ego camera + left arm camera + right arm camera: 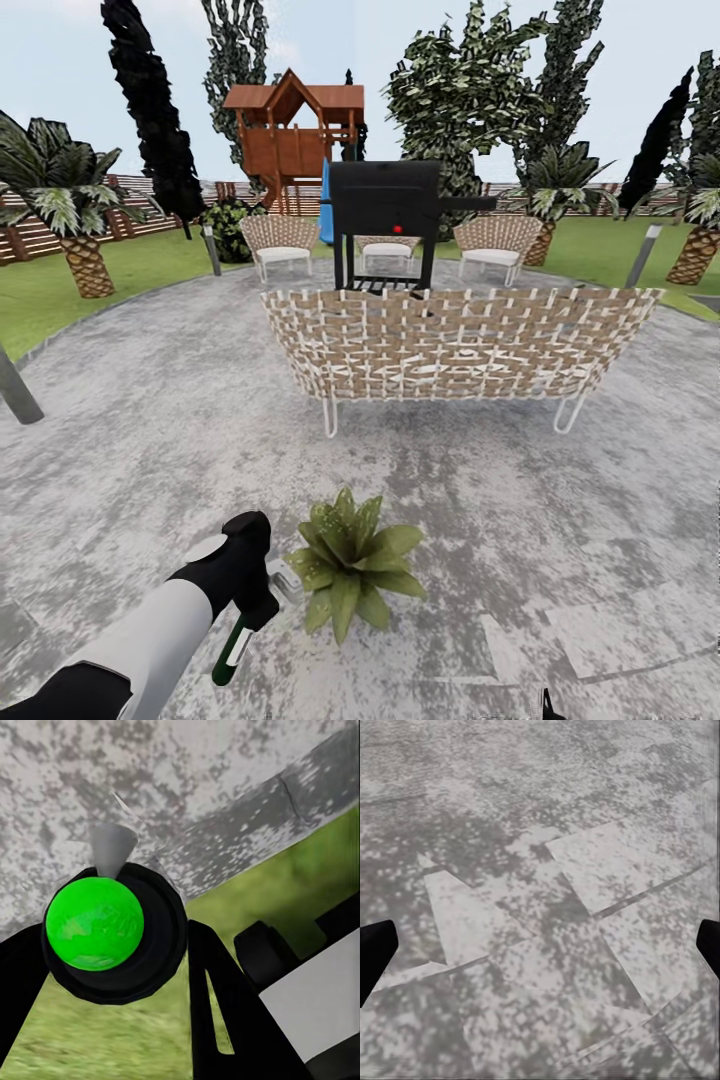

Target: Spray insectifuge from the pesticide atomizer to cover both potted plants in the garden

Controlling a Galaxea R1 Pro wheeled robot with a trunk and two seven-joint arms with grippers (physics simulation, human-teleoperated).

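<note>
A: Atomizer (232, 645)?
B: Clamped in the left tool (262, 600), just beside the potted plant (348, 566) on the patio (140, 440).
A: Right tool (540, 945)?
B: Spread apart above paving. Wicker sofa (455, 345) stood beyond.

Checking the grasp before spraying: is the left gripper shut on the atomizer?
Shut on it: the left gripper holds the pesticide atomizer beside the potted plant.
</note>
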